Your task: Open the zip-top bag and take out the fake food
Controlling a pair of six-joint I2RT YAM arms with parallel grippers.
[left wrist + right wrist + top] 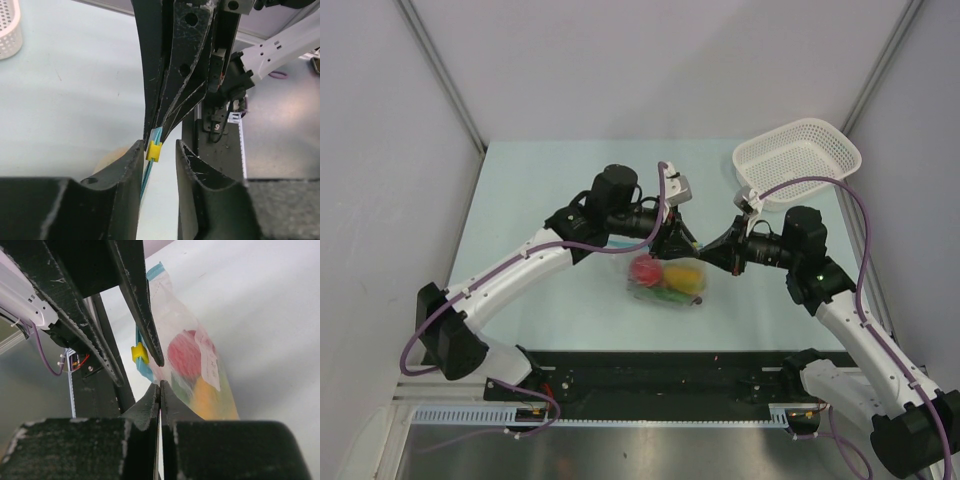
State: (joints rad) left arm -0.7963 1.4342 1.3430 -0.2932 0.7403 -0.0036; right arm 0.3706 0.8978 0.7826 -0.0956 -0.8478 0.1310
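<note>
The clear zip-top bag (667, 282) lies mid-table with its top edge lifted between the two grippers. Inside it I see the red apple (643, 268), the yellow mango (683, 277) and something green; the grapes do not show. In the right wrist view, my right gripper (160, 385) is shut on the bag's edge (195, 365), just below the blue zip strip (145, 371) and its yellow slider (139, 352). My left gripper (157, 145) is open, its fingers either side of the slider (154, 150). The two grippers meet tip to tip (692, 245).
A white mesh basket (798, 160) stands at the table's back right, and its corner shows in the left wrist view (9, 30). The black base rail (660, 385) runs along the near edge. Grey walls close in the table on three sides.
</note>
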